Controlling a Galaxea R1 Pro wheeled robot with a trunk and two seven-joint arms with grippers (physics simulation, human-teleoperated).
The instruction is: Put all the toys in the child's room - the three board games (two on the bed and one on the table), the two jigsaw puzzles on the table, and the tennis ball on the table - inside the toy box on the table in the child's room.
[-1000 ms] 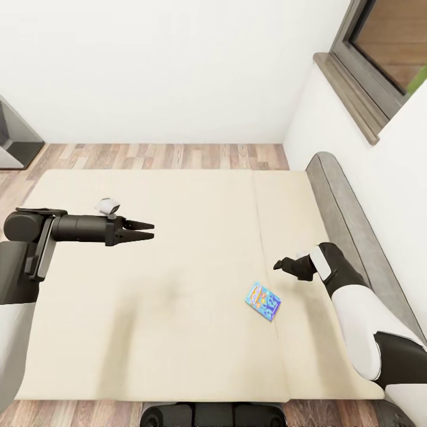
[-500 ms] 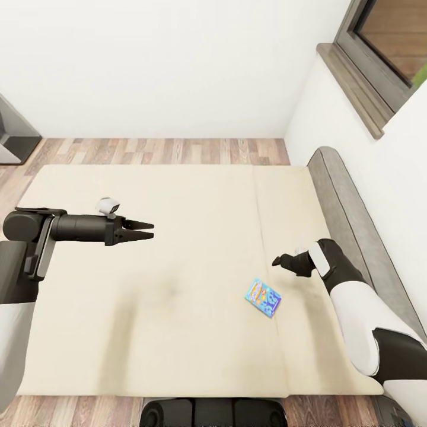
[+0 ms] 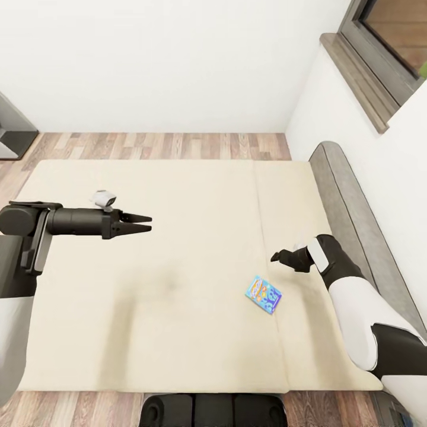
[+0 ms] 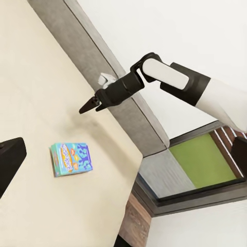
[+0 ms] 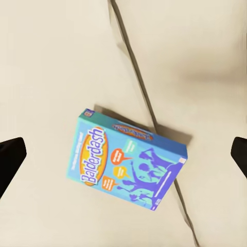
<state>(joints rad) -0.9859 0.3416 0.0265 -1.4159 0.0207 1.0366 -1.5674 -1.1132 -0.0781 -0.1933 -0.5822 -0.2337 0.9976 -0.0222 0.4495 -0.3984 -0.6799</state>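
Left pincer [image 3: 144, 223] drifted left, seemingly parted; right pincer [image 3: 276, 257] spread above one board game [image 3: 263, 293] on bed [image 3: 178, 190]

The flat blue printed board game box [image 3: 263, 294] is showing lettering too small to read from the head camera. The dark cabinet [image 3: 13, 127] is being cropped by the picture's edge, as is the grey-framed window [image 3: 388, 44].

Box title: "Balderdash", in orange-and-white lettering on the blue board game [image 5: 126, 165], lying between the right pincer's fingertips [image 5: 11, 159].
Other print: too small to read.
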